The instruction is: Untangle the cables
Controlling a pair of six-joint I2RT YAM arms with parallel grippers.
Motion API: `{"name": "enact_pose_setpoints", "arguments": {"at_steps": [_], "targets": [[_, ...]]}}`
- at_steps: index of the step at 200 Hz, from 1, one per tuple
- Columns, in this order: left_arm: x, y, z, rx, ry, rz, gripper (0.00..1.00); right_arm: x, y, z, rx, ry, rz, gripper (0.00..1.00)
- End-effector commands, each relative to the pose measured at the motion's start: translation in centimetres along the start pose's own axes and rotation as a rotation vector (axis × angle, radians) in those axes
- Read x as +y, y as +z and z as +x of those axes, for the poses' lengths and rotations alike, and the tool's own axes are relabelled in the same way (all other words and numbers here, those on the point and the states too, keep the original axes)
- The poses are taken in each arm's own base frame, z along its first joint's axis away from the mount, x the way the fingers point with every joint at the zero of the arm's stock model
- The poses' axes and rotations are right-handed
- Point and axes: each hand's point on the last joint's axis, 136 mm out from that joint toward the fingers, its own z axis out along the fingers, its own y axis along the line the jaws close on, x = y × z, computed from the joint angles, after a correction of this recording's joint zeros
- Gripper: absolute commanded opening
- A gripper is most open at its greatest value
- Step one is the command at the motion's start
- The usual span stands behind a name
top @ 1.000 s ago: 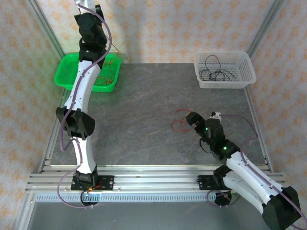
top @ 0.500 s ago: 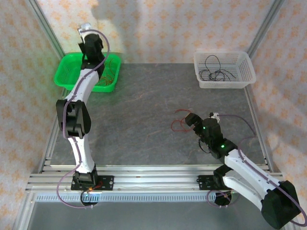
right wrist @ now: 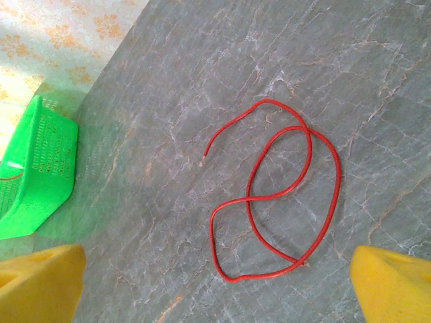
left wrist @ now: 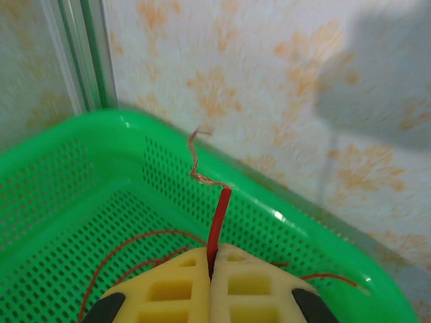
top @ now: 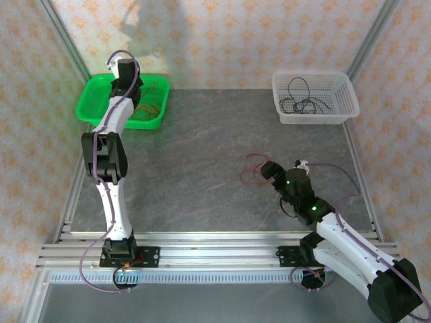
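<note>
Your left arm (top: 108, 134) has come down and stretched away from you. A second ago it reared up close under the top camera, hiding much of the green basket (top: 91, 108). Now it lies lower and straighter, so more of the basket's far rim and right half shows. The left gripper (left wrist: 212, 259), pinched tight on a red cable (left wrist: 219, 215), has sunk but is still well above the basket's floor near the far corner. The arm's shadow (top: 138, 20) on the back wall (top: 236, 40) has slid leftward and shrunk.
</note>
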Motion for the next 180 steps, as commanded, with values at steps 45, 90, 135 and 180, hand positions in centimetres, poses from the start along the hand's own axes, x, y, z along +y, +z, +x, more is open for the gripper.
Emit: {"name": "enact_pose_setpoints", "arguments": {"at_steps": [45,90,135,180], "targets": [[2.0,2.1,8.3,0.359,-0.041,-0.009,0.04,-1.0,0.4,0.6,0.025,-0.041,0.045,1.0],[2.8,1.7,9.6,0.406,-0.024,-0.04,0.57,-0.3,1.3,0.9,0.064,-0.059,0.051,1.0],[1.1,0.2,6.9,0.374,-0.034,0.034,0.78,-0.2,1.9,0.9,0.082,-0.075,0.078,1.0],[1.3,-2.2,2.8,0.283,0.025,-0.033,0.99,-0.7,3.3,0.5,0.108,-0.138,0.207,1.0]]}}
